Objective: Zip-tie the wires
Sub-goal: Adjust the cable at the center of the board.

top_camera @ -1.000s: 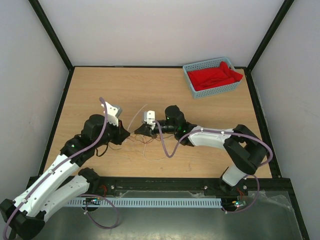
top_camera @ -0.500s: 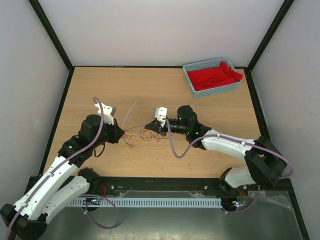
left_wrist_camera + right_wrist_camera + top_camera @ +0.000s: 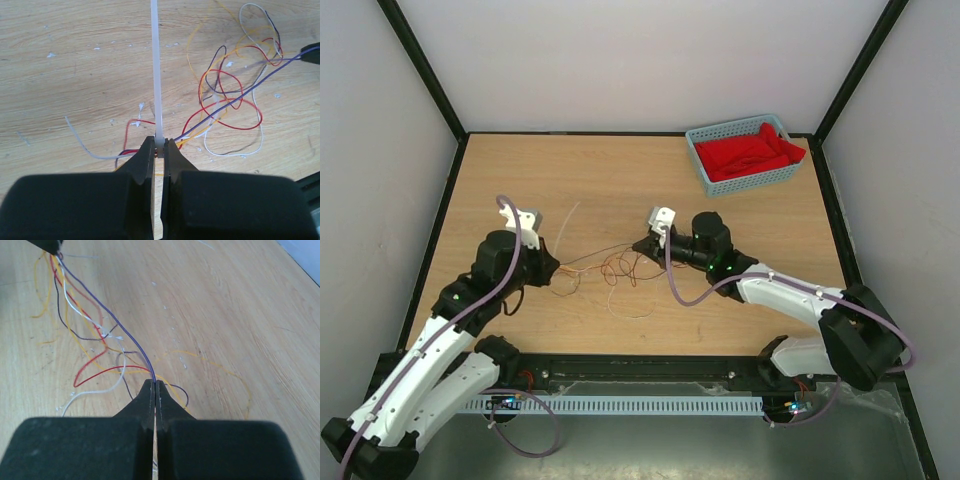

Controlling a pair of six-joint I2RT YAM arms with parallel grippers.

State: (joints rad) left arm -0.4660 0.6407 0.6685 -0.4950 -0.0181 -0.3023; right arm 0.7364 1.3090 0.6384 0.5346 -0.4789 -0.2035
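Observation:
The wires are thin red, orange, white and purple strands curled loosely on the wooden table between my two grippers. My left gripper is shut on the head of a white zip tie that sits around one end of the bundle. The zip tie's strap stands out straight ahead; in the top view it points toward the back. My right gripper is shut on a purple wire at its fingertips. That wire runs taut toward the left gripper. The other strands lie slack.
A blue basket holding a red cloth stands at the back right corner. Black frame posts and white walls enclose the table. A loose white wire loop lies near the front edge.
The two grippers have moved apart, the left one leftward and the right one rightward. The wires between them are drawn out longer, and the purple strand is now taut.

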